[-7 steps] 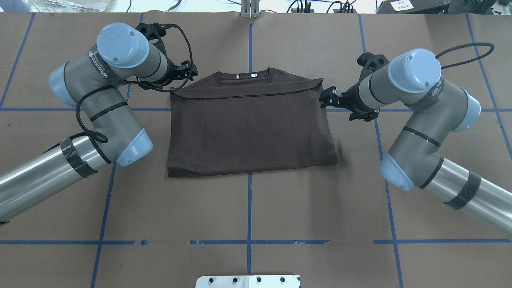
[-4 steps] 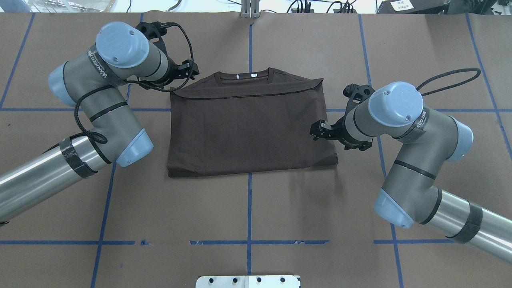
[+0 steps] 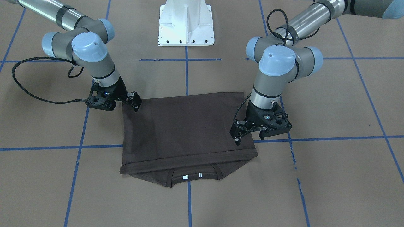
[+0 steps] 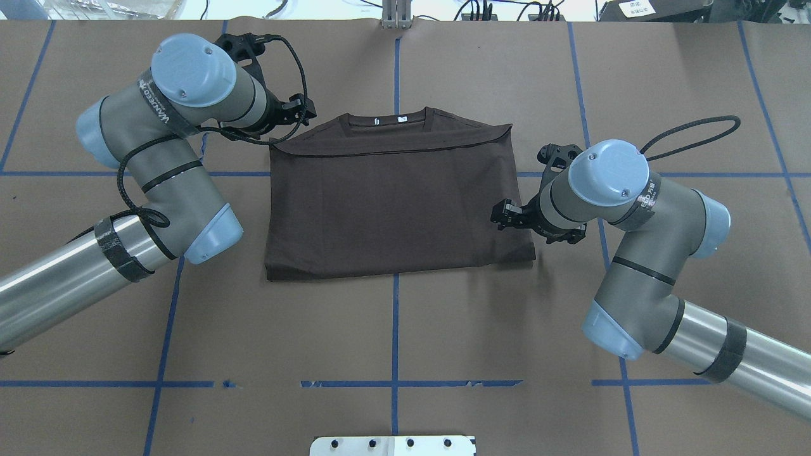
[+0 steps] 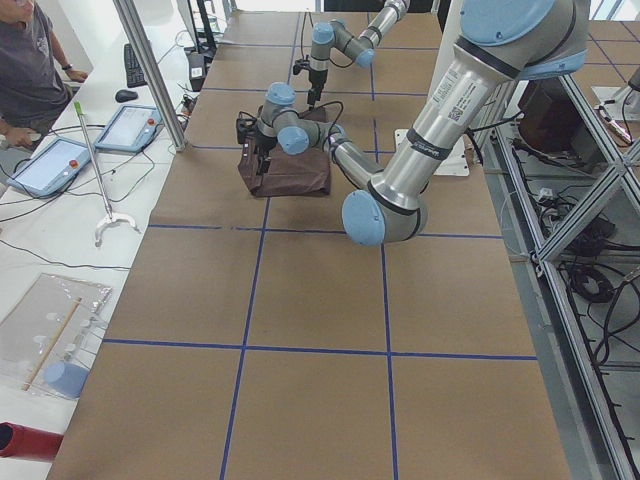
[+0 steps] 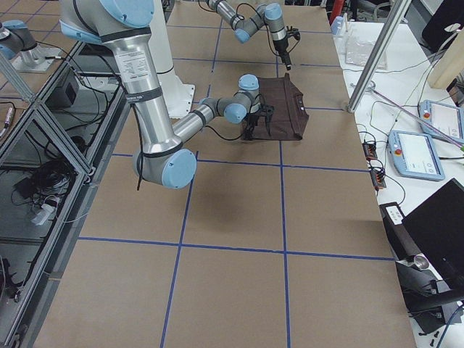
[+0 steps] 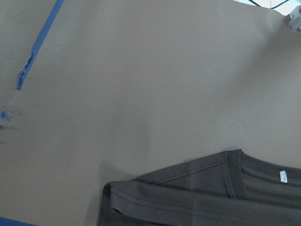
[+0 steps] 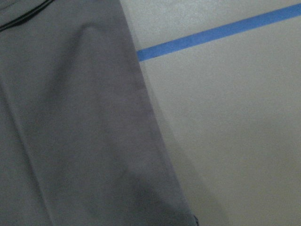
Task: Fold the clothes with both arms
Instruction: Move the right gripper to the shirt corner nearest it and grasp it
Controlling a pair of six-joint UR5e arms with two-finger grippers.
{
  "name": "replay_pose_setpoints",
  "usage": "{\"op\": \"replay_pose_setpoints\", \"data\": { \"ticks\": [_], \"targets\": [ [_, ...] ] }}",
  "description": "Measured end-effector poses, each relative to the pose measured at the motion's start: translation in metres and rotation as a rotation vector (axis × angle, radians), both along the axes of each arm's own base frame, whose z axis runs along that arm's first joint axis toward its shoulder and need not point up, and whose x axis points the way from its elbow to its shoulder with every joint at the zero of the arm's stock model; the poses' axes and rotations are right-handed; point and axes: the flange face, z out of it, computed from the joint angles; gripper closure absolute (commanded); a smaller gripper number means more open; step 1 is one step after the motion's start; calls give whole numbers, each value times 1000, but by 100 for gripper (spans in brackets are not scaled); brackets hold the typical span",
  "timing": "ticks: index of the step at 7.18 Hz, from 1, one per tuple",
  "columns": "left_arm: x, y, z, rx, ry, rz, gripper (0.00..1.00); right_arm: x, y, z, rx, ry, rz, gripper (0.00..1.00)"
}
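The dark brown T-shirt (image 4: 393, 202) lies folded flat on the brown table, with its collar and white neck tags (image 4: 399, 118) at the far edge. It also shows in the front view (image 3: 186, 129). My left gripper (image 4: 299, 111) hovers at the shirt's far left corner, looks open and holds nothing; in the front view (image 3: 237, 136) it is on the right. The left wrist view shows that corner (image 7: 211, 188) below it. My right gripper (image 4: 500, 215) is over the shirt's right edge, open and empty, on the left in the front view (image 3: 135, 101). The right wrist view shows the shirt's edge (image 8: 70, 117).
Blue tape lines (image 4: 394, 316) grid the table. The white pedestal base (image 3: 186, 25) stands at the robot's side. An operator (image 5: 30, 60) and tablets (image 5: 130, 125) are at a side bench beyond the table's far edge.
My right gripper has moved from the shirt's far right corner towards the robot along the right edge. The left arm and the shirt have not moved.
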Motion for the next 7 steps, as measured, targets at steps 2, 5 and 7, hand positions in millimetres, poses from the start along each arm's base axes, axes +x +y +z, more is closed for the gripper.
{"op": "replay_pose_setpoints", "data": {
  "ticks": [2,5,7],
  "targets": [
    [0,0,0,1,0,-1,0,-2,-1,4,-6,6,-4,100],
    [0,0,0,3,0,-2,0,-2,0,5,-5,6,-15,100],
    [0,0,-1,6,2,-2,0,2,4,1,-6,-12,-34,100]
  ]
}}
